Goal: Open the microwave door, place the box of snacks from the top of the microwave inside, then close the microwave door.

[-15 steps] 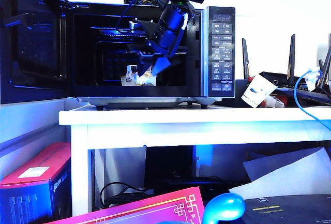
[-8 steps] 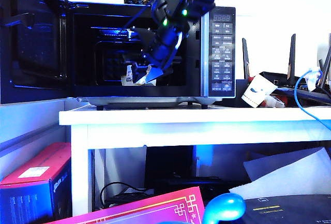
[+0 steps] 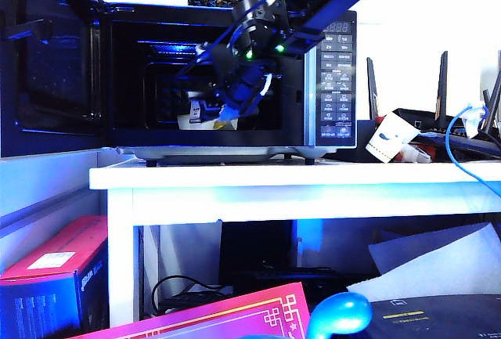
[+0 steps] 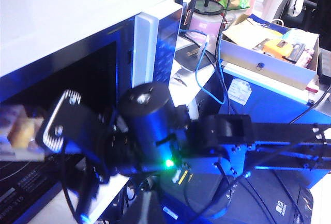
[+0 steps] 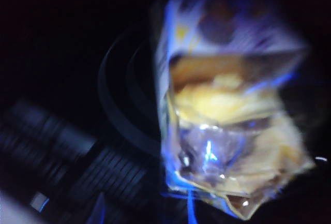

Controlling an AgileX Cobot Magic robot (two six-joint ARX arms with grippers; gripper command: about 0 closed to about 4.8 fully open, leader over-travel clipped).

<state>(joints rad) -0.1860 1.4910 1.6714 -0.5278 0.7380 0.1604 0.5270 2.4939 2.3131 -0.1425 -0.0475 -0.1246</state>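
Microwave point(image 3: 329, 73): on the white counter point(image 3: 313, 178), microwave door point(image 3: 47, 57) swung wide.
Right claw point(image 3: 223, 112): inside the cavity, clamped on the box of snacks point(image 5: 227, 131).
Left claw: out of frame, cannot tell.

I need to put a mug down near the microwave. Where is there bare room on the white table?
Bare strip along the white table's front edge, below the microwave. Beside the button panel it is crowded: a white carton, cables, antennas. The cavity mouth is blocked by the right claw with the box of snacks. Left claw unseen.
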